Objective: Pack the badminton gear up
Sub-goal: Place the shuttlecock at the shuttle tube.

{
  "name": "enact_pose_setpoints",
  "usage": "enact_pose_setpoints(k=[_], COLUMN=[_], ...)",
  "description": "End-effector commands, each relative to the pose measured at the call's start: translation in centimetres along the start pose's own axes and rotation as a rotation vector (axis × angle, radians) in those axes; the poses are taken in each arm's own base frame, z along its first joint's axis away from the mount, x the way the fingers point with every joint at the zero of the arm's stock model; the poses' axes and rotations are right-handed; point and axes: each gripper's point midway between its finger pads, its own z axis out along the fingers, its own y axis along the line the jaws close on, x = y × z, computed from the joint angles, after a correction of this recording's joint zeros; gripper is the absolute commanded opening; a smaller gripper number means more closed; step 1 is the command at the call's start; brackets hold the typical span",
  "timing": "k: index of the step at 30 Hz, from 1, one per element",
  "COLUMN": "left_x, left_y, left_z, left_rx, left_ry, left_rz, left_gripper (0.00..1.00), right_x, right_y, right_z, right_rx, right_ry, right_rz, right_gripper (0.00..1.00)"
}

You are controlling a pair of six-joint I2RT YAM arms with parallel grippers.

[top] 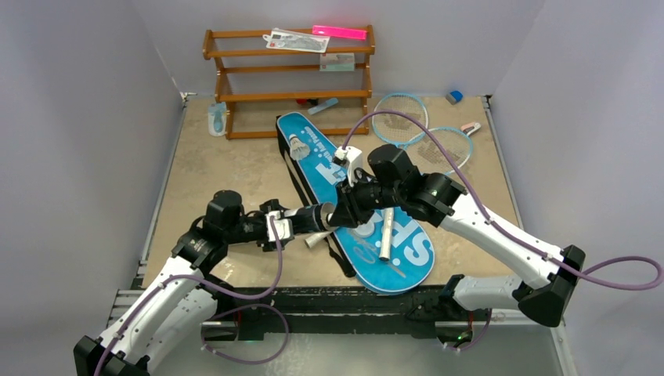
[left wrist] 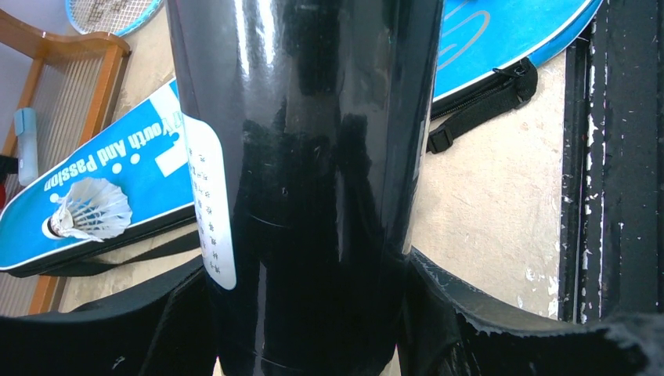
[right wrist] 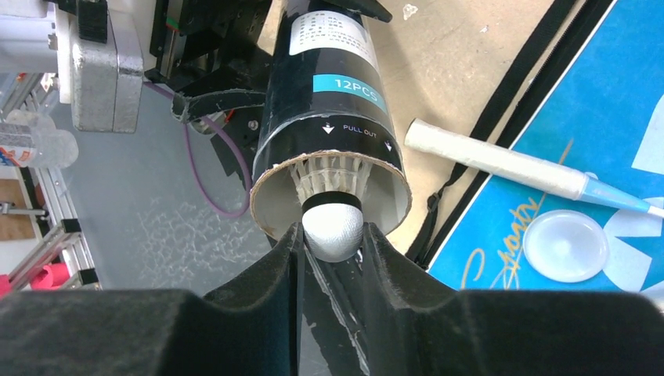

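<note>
My left gripper (top: 301, 222) is shut on the long black tube (top: 325, 214), holding it level above the table; in the left wrist view the tube (left wrist: 313, 157) fills the space between my fingers (left wrist: 446, 301). My right gripper (right wrist: 333, 235) is shut on the white cork of a shuttlecock (right wrist: 333, 223), whose feathers sit inside the tube's open mouth (right wrist: 270, 207). The blue "SPORT" bag (top: 399, 254) lies diagonally beneath. Another shuttlecock (top: 297, 146) rests on the bag's far end and also shows in the left wrist view (left wrist: 86, 210). Two light-blue rackets (top: 399, 117) lie at the back right.
A white racket handle (top: 386, 235) and a clear round lid (right wrist: 565, 244) lie on the bag. The brown wooden rack (top: 290, 78) stands at the back. Small blue (top: 454, 96) and pink (top: 470, 127) bits lie by the rackets. The black table rail (left wrist: 618, 157) is close.
</note>
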Motion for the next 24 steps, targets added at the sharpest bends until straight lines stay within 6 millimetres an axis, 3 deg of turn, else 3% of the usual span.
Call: enact_pose_setpoints(k=[1,19,24], left_x=[-2.0,-2.8,-2.1], left_y=[0.6,-0.7,0.7], left_z=[0.0,0.3,0.0], left_rx=[0.000,0.088,0.004], left_ry=[-0.080,-0.131,-0.072], left_rz=[0.056,0.074,0.032], left_gripper=[0.10,0.09,0.09], right_x=[-1.2,-2.5,-2.9], right_y=[0.6,0.8,0.9], right_z=[0.1,1.8,1.1], right_rx=[-0.025,-0.064,-0.055], right_ry=[-0.037,-0.053,-0.062], right_rz=[-0.018,-0.021,-0.038], right_gripper=[0.25,0.26,0.44])
